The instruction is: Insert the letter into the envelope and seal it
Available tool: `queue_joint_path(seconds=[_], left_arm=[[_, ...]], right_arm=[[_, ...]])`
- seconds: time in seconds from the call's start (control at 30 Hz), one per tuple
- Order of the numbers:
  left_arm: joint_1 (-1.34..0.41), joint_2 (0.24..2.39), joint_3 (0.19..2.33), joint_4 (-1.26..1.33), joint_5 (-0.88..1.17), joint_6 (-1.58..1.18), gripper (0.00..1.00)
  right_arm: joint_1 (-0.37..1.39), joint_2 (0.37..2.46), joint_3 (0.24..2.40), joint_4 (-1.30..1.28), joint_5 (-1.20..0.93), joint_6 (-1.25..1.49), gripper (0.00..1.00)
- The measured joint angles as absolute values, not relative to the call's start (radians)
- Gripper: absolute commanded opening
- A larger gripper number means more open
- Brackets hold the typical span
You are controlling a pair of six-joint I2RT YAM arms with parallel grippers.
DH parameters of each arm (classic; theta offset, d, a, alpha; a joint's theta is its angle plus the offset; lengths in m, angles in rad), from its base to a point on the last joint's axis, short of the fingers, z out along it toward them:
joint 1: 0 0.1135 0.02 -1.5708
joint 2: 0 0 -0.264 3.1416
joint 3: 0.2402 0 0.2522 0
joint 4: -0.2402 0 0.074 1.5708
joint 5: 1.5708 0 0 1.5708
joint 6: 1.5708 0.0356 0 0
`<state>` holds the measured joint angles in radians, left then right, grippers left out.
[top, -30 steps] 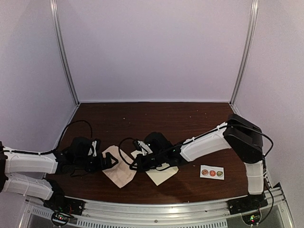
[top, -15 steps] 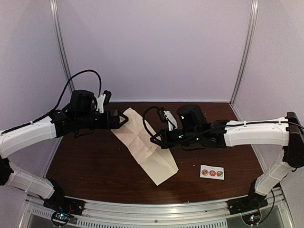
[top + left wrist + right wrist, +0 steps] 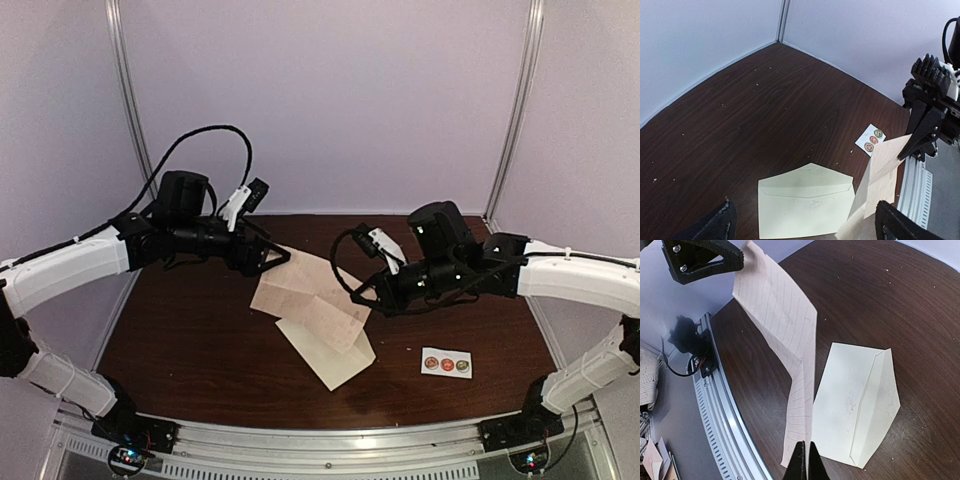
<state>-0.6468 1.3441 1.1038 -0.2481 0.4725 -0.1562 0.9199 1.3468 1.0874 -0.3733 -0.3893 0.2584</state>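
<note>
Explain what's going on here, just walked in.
The right arm holds the pinkish lined letter up off the table, jaws shut on one edge. The left arm is raised at the sheet's other end, jaws wide open, not gripping. The cream envelope lies flat on the table below, flap open. The sticker strip sits beside it, apart.

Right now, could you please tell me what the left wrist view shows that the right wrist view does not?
Only the left wrist view shows the small white strip of round stickers on the dark wooden table, and the right gripper from outside, shut on a corner of the pinkish lined paper sheet. Only the right wrist view shows the left gripper from outside, open, beside the sheet's top end. Both show that sheet held above the table and the cream rectangular paper envelope lying flat, pointed flap opened out.
</note>
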Motion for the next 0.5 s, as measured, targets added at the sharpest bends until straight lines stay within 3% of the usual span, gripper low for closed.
queue_joint_path(seconds=[0.37,0.43,0.5], left_arm=[[-0.643,1.348,1.068,-0.235,0.68,-0.079,0.97],[-0.643,1.356,1.064,-0.237,0.694,-0.075,0.92],[-0.643,1.366,1.063,-0.237,0.7,-0.071,0.79]], right_arm=[[0.917,1.344,1.098,-0.408,-0.336,0.243,0.0],[0.915,1.346,1.105,-0.406,-0.319,0.251,0.0],[0.912,1.346,1.109,-0.395,-0.309,0.26,0.0]])
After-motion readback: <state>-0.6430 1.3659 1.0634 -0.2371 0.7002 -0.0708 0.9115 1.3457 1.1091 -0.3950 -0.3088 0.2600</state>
